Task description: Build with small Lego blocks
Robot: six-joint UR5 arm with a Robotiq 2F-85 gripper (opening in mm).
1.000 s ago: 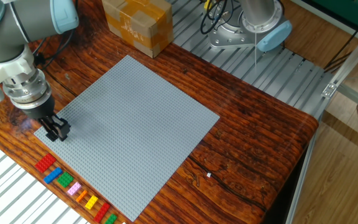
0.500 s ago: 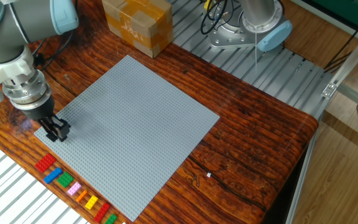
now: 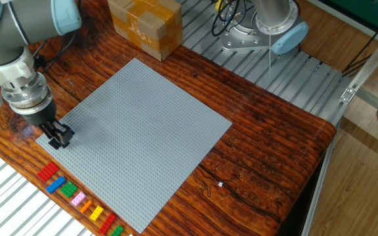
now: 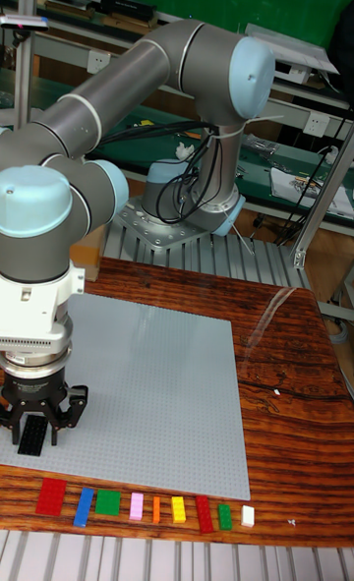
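My gripper (image 3: 58, 137) (image 4: 35, 432) hangs over the near left corner of the grey baseplate (image 3: 143, 124) (image 4: 157, 375), open around a black Lego block (image 4: 31, 435) that lies flat between the fingers. A row of small Lego blocks lies on the wood in front of the plate's near edge: red (image 3: 46, 172) (image 4: 51, 495), blue (image 3: 56, 184) (image 4: 85, 505), green (image 3: 69, 191) (image 4: 107, 503), pink (image 3: 78, 199), orange, yellow (image 3: 96, 213) (image 4: 178, 509), another red (image 4: 204, 513), a small green one and a white one (image 4: 248, 515).
A brown cardboard box (image 3: 144, 25) stands beyond the plate's far corner. The arm's base (image 3: 264, 33) is bolted to the ribbed metal surface at the back. The wooden table's edge runs just below the block row.
The gripper with the black block has not moved; nor has anything else.
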